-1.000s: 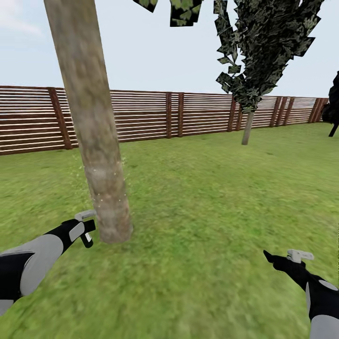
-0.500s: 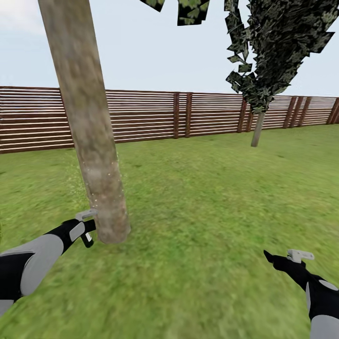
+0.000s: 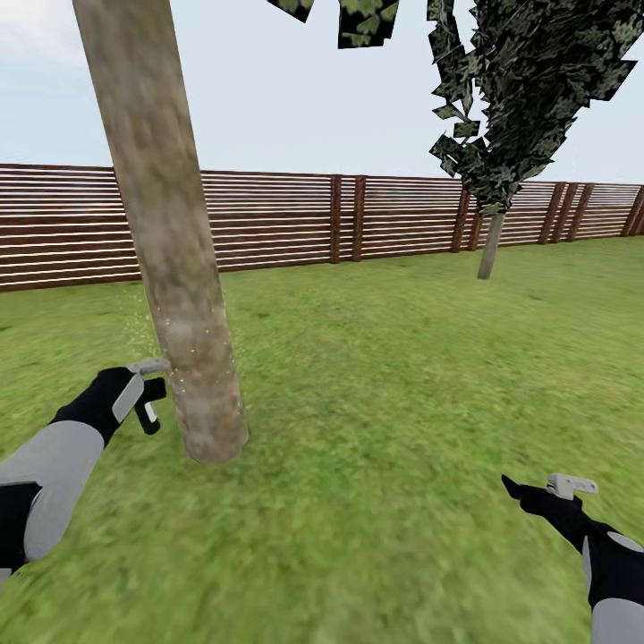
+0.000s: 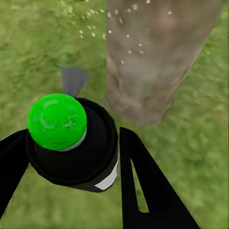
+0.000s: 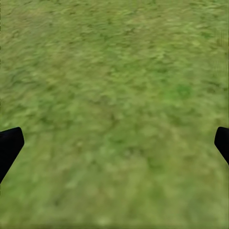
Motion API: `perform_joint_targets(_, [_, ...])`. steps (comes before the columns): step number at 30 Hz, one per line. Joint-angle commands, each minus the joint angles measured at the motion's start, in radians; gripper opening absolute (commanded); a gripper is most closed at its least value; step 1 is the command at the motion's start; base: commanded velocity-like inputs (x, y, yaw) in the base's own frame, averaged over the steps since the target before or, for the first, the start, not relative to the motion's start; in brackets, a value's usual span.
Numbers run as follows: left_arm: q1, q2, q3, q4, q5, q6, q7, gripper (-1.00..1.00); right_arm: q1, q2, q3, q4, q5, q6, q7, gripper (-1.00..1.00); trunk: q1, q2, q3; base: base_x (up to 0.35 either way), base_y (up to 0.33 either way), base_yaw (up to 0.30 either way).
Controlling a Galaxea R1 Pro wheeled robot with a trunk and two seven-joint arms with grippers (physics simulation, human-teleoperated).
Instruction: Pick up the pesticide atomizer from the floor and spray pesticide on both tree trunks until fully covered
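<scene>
Black, green-capped pesticide atomizer sits clamped in the left end effector, apparently misting whitish pesticide onto the tree.

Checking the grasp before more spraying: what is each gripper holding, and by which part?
The left gripper clamps the pesticide atomizer around its black body, below the green cap. The right gripper is open over grass, holding nothing.

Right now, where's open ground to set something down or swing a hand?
Bare lawn between the near tree trunk and the right gripper. Crowded by the trunk's base: the left gripper holds the pesticide atomizer close beside it.
</scene>
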Motion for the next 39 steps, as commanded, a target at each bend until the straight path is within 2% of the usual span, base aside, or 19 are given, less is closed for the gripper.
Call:
perform_joint_targets(1, [-0.001, 0.003, 0.0, 0.0, -0.01, 0.001, 0.001, -1.0, 0.0, 0.0, 0.0, 0.0, 0.0, 0.0, 0.0, 1.0, 0.0, 0.0, 0.0, 0.0, 0.0, 0.0])
perform_joint_targets(2, [-0.002, 0.005, 0.0, 0.0, -0.015, 0.001, 0.001, -1.0, 0.0, 0.001, 0.0, 0.0, 0.0, 0.0, 0.0, 1.0, 0.0, 0.0, 0.0, 0.0, 0.0, 0.0])
perform_joint_targets(3, [-0.004, 0.007, 0.001, -0.011, -0.024, 0.056, 0.001, -1.0, 0.0, 0.001, 0.0, -0.001, 0.0, 0.001, 0.0, 1.0, 0.0, 0.0, 0.0, 0.0, 0.0, 0.0])
perform_joint_targets(5, [-0.005, 0.005, 0.001, -0.103, -0.028, 0.168, 0.0, -1.0, 0.0, 0.001, 0.0, 0.0, 0.0, 0.001, 0.0, 1.0, 0.0, 0.0, 0.0, 0.0, 0.0, 0.0])
perform_joint_targets(7, [-0.005, 0.003, 0.0, -0.164, -0.029, 0.221, 0.001, -1.0, 0.0, 0.002, 0.0, 0.0, 0.0, 0.001, 0.0, 1.0, 0.0, 0.0, 0.0, 0.0, 0.0, 0.0])
perform_joint_targets(8, [-0.009, 0.002, 0.0, -0.209, -0.03, 0.273, 0.001, -1.0, 0.0, 0.002, 0.0, -0.001, 0.0, 0.001, 0.0, 1.0, 0.0, 0.0, 0.0, 0.0, 0.0, 0.0])
perform_joint_targets(10, [-0.033, 0.0, 0.0, -0.258, -0.03, 0.329, 0.002, -1.0, 0.0, 0.002, 0.0, -0.001, 0.0, 0.001, 0.0, 1.0, 0.0, 0.0, 0.0, 0.0, 0.0, 0.0])
perform_joint_targets(13, [-0.091, -0.001, 0.0, -0.279, -0.03, 0.391, 0.002, -1.0, 0.0, 0.002, 0.0, 0.0, 0.0, 0.001, 0.0, 1.0, 0.0, 0.0, 0.0, 0.0, 0.0, 0.0])
perform_joint_targets(19, [-0.163, -0.01, 0.0, -0.28, -0.029, 0.405, 0.004, -1.0, 0.0, 0.002, 0.0, -0.001, 0.0, 0.001, 0.0, 1.0, 0.0, 0.0, 0.0, 0.0, 0.0, 0.0])
perform_joint_targets(27, [-0.168, -0.006, -0.006, -0.275, -0.028, 0.406, 0.003, -1.0, 0.0, 0.002, 0.0, -0.004, 0.0, 0.001, 0.003, 1.0, 0.0, 0.0, 0.0, 0.006, -0.01, 0.105])
perform_joint_targets(34, [-0.168, -0.007, -0.006, -0.275, -0.028, 0.405, 0.003, -1.0, 0.0, 0.002, 0.0, -0.004, 0.0, 0.001, 0.004, 1.0, 0.0, 0.0, 0.0, 0.128, -0.25, 0.051])
perform_joint_targets(39, [-0.168, -0.007, -0.006, -0.274, -0.028, 0.407, 0.003, -1.0, 0.0, 0.002, 0.0, -0.003, 0.0, 0.001, 0.002, 1.0, 0.0, 0.0, 0.0, 0.087, -0.289, 0.213])
